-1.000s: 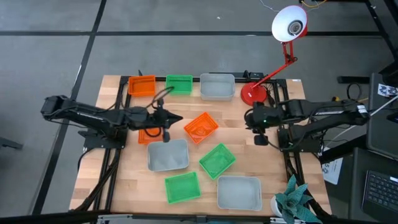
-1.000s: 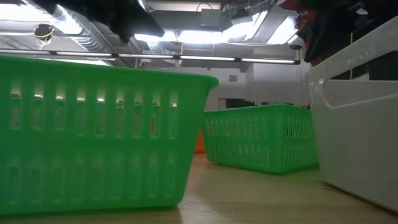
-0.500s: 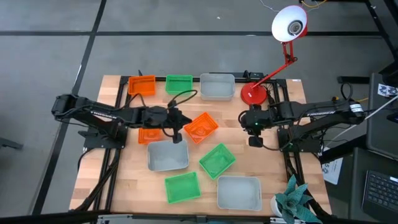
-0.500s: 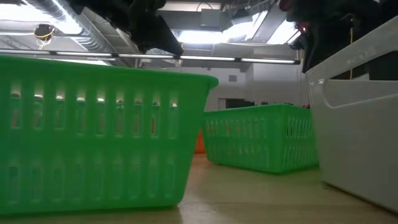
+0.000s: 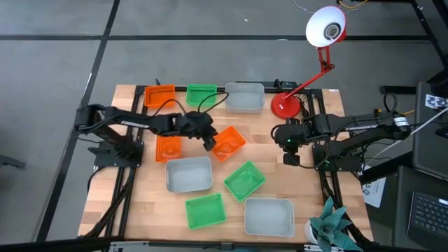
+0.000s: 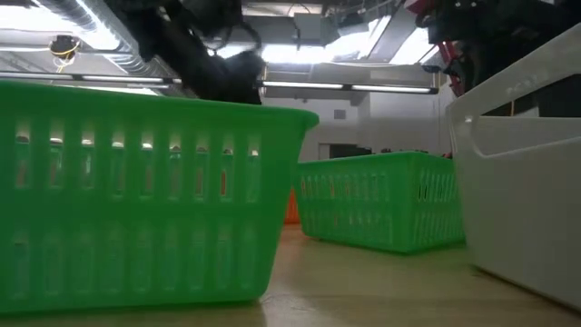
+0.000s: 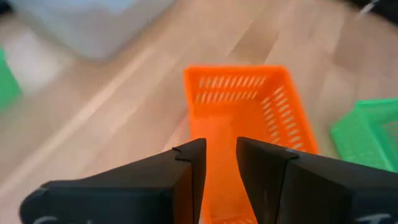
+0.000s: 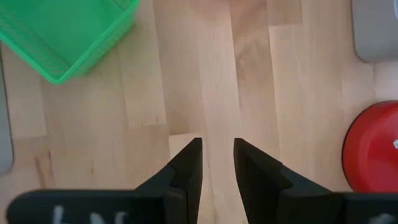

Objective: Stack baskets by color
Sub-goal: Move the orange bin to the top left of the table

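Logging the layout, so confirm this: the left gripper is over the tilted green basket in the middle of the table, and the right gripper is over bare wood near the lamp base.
One error: the left gripper is over the tilted orange basket, not a green one, as the high and left wrist views show. The right gripper is indeed over bare wood near the lamp base.

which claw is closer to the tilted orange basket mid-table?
Left. The left claw sits at the tilted orange basket, at its rim nearest that arm. The right claw hovers over bare wood well off on the basket's far side.
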You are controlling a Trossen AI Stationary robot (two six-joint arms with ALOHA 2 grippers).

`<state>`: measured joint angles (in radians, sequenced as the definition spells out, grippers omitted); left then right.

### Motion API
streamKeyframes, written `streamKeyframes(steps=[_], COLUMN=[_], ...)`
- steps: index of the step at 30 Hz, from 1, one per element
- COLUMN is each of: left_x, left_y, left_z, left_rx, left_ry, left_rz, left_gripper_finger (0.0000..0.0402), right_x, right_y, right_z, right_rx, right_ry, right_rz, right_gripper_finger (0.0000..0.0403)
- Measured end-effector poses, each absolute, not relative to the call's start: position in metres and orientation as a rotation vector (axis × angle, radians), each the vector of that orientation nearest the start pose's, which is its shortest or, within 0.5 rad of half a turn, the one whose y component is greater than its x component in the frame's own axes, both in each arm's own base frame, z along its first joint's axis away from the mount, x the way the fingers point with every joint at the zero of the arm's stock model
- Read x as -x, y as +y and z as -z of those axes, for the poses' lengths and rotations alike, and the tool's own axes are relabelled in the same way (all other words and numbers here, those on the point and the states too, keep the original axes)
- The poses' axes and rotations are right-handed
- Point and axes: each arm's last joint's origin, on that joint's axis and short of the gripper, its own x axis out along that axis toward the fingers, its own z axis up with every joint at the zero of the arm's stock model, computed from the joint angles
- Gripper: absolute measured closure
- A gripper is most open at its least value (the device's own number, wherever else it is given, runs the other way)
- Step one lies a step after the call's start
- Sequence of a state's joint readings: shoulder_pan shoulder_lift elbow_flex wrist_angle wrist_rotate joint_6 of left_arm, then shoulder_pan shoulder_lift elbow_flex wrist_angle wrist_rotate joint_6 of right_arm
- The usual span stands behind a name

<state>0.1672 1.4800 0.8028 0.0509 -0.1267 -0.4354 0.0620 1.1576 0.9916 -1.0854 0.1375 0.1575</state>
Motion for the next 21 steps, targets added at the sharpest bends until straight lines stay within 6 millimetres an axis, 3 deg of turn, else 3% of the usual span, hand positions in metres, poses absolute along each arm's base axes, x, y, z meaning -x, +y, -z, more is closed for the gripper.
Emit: streamKeyframes(steps=[8, 21], left_x=[-0.304, -0.304], left_y=[0.063, 0.063], left_z=[-0.178, -0.177], left_rx=[0.538, 0.525], left_ry=[0.633, 0.632], left_rz=[-0.425, -0.452], left_gripper_finger=[0.0321, 0.0321], right_x=[-0.196, -0.196], right_y=[0.008, 0.008], right_z=[-0.273, -0.273], right_rx=[-0.006, -0.007], right_ry=[1.232, 1.232], right_rz=[0.159, 0.159], right_gripper_finger=[0.0312, 0.0312])
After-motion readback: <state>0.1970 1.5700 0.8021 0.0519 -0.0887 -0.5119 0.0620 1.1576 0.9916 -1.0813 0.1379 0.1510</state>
